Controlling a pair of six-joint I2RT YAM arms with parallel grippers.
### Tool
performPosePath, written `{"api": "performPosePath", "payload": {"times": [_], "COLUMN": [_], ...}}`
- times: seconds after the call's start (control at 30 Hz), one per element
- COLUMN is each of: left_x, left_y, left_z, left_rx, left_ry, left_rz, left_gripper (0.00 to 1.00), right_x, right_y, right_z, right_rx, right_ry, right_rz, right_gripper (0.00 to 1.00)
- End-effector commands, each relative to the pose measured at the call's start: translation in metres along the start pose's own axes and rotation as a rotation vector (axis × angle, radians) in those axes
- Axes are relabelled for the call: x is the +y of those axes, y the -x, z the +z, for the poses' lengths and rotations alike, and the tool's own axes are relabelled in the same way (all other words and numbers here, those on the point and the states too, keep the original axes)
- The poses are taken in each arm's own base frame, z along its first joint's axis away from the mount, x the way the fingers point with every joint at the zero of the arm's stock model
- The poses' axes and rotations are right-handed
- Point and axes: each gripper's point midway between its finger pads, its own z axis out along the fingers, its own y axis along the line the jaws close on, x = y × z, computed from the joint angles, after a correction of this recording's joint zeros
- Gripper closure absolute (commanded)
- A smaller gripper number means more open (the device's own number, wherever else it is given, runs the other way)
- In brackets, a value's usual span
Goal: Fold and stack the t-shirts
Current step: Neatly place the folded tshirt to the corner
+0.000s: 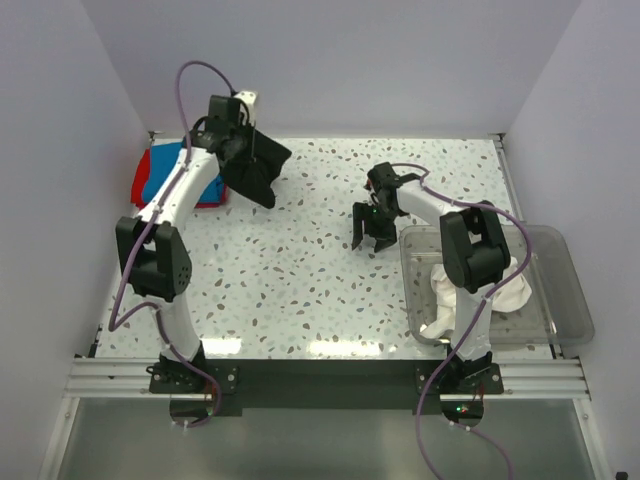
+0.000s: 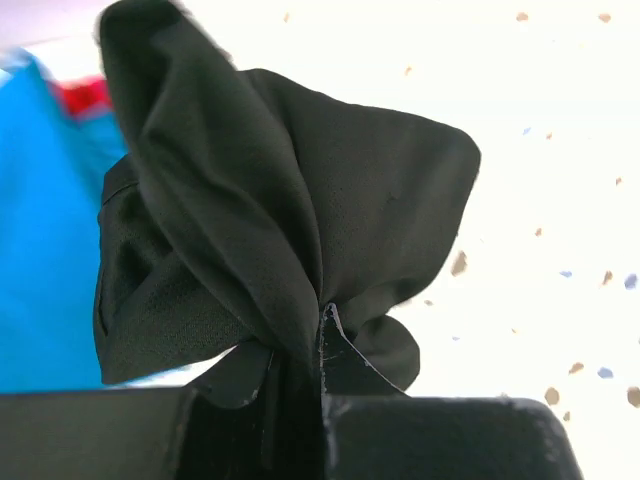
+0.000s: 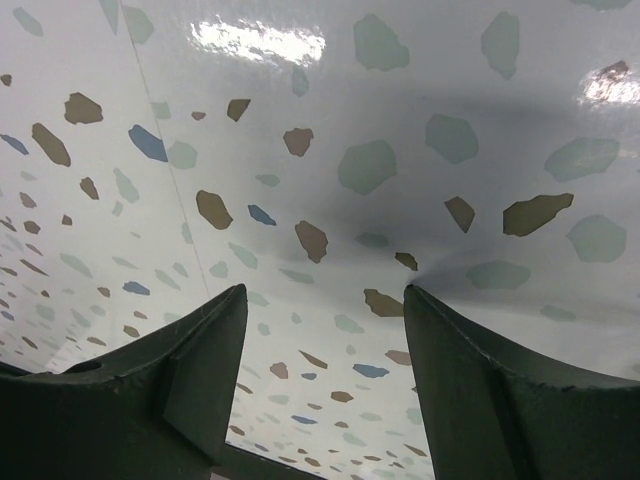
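Left claw (image 2: pixel 322 335) is shut tight on the black t-shirt (image 2: pixel 300 200) and holds it up over the table (image 1: pixel 300 290). It hangs by the blue t-shirt (image 1: pixel 158 172) and red t-shirt (image 1: pixel 139 185), which may be folded. Right claw (image 1: pixel 372 238) hangs open and empty. White t-shirts (image 1: pixel 500 292) wait in the bin (image 1: pixel 572 305), so lots is left.

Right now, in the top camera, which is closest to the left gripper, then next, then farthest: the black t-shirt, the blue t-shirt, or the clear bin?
1. black t-shirt: pinched in the left gripper itself.
2. blue t-shirt: just to its left, far-left corner.
3. clear bin: far across, near right.
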Motion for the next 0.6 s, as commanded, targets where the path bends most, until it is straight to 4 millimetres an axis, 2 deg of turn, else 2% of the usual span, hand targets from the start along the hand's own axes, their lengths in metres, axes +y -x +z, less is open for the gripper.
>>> {"api": "performPosePath", "payload": {"times": [0.0,0.07,0.13,0.17,0.27,0.3,0.37,0.43,0.57], "left_x": [0.046,0.065,0.079,0.096,0.112,0.126,0.142,0.150,0.174], "left_y": [0.050,0.066,0.073,0.082,0.091,0.090,0.083,0.078,0.053], "left_z": [-0.025,-0.030,-0.032,-0.036,-0.037,-0.038,-0.035,-0.031,-0.015], "left_rx": [-0.102,-0.129,-0.137,-0.157,-0.170,-0.169,-0.155,-0.148,-0.104], "left_ry": [0.069,0.084,0.092,0.114,0.074,0.086,0.087,0.082,0.085], "left_rz": [0.025,0.040,0.033,0.018,0.001,-0.016,-0.034,-0.050,-0.093], "left_gripper": [1.00,1.00,1.00,1.00,1.00,1.00,1.00,1.00,1.00], "right_x": [0.002,0.001,-0.001,-0.001,-0.001,-0.002,-0.001,-0.001,0.000], "right_y": [-0.004,-0.007,-0.009,-0.009,-0.012,-0.012,-0.013,-0.012,-0.010], "right_z": [-0.013,-0.012,-0.011,-0.011,-0.012,-0.012,-0.012,-0.013,-0.016], "right_rx": [-0.007,0.002,0.007,0.006,0.006,0.006,0.010,0.006,0.006], "right_ry": [0.017,0.014,0.012,0.012,0.012,0.012,0.011,0.012,0.012], "right_rz": [-0.029,-0.028,-0.027,-0.027,-0.022,-0.024,-0.023,-0.021,-0.025], "right_gripper": [0.32,0.32,0.32,0.32,0.32,0.32,0.32,0.32,0.32]}}
